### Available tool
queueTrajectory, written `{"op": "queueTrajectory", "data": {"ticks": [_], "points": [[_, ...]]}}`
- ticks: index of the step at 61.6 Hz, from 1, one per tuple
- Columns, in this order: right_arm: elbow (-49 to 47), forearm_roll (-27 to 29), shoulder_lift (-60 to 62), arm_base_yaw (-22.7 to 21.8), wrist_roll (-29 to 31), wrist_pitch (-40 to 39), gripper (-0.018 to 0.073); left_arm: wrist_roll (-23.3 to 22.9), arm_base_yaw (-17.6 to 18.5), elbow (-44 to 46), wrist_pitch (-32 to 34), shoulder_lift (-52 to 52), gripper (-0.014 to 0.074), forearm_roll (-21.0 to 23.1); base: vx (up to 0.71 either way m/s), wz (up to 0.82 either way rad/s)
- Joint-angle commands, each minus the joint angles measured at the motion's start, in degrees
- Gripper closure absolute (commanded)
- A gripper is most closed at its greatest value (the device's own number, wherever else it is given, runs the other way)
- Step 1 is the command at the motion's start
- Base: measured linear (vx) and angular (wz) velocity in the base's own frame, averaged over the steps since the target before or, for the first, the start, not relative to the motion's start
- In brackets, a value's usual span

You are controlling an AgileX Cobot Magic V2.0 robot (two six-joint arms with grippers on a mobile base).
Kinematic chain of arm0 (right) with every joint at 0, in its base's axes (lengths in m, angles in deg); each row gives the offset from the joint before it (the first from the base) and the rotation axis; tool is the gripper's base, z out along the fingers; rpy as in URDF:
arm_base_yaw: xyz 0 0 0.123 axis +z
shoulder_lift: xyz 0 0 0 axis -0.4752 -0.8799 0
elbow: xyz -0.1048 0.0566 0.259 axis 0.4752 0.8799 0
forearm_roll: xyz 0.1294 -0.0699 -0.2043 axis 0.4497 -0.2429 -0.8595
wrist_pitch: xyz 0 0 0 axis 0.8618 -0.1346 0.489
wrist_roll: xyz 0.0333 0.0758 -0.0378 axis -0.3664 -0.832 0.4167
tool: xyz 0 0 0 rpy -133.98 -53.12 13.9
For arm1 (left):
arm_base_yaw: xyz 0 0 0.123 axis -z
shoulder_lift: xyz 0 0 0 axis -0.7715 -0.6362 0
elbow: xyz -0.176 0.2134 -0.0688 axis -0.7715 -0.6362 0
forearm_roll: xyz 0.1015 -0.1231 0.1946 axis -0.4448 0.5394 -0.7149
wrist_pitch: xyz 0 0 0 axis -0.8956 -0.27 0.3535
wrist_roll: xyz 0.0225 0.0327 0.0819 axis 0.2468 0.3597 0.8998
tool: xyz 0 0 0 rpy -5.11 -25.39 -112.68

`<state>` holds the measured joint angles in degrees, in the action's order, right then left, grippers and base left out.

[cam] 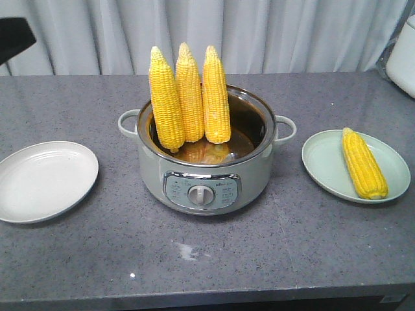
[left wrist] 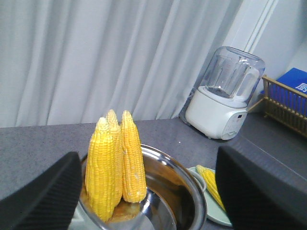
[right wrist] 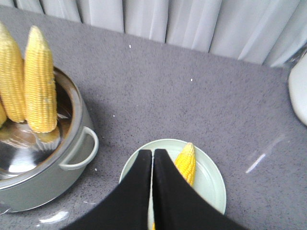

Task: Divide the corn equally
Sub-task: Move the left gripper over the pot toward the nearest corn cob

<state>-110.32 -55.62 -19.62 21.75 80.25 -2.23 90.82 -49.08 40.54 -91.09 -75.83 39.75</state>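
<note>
While three cobs (cam: 190, 97) of the corn stand upright in the pot (cam: 253, 184), tips up and pressed side by side toward its left half, the right half of the steel bowl lies open down to the bottom. The cobs rise well above the pot's rim. The fourth cob (cam: 364, 163) lies flat on the green plate (cam: 321, 162) to the right of the pot, toward that plate's far side, its tip pointing away from the counter's front edge. A white plate (cam: 45, 181) sits to the left of the pot with nothing on it. Both plates stand apart from the pot's side handles, with a strip of bare counter (cam: 259, 259) in each gap and a wide bare stretch in front of the pot to the counter's front edge. Behind the pot the counter runs to a grey curtain (cam: 259, 32).

The left gripper (left wrist: 147, 160) hangs above and in front of the pot, its fingers spread wide with the standing cobs showing between them and touching neither. The right gripper (right wrist: 152, 155) hovers to the right of the pot over the green plate's near rim, fingers pressed together on nothing, the fourth cob just behind them. A blender (left wrist: 223, 96) stands far right of the pot, at the back.
</note>
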Motion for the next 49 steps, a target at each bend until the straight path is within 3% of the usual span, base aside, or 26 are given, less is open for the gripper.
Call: {"op": "queueTrajectory", "data": {"ticks": [1, 21, 35, 49], "points": [[-1.56, 0.77, 3.52, -0.18, 0.53, -1.96, 0.0568, 0.79, -0.04, 8.76, -1.04, -7.77, 0.0074, 2.77, 0.00, 0.00], [-1.40, 0.73, 4.54, -0.18, 0.53, -1.35, 0.0568, 0.18, 0.61, 38.51, -17.82, -36.43, 0.0080, 2.77, 0.00, 0.00], [-1.40, 0.73, 4.22, -0.18, 0.53, -1.84, 0.0568, -2.88, 2.33, 48.94, -18.24, -47.28, 0.0080, 2.79, 0.00, 0.00], [-1.40, 0.73, 3.18, -0.18, 0.60, -1.73, 0.0568, -2.65, 5.83, 50.17, -13.46, -51.80, 0.0073, 3.17, 0.00, 0.00]]}}
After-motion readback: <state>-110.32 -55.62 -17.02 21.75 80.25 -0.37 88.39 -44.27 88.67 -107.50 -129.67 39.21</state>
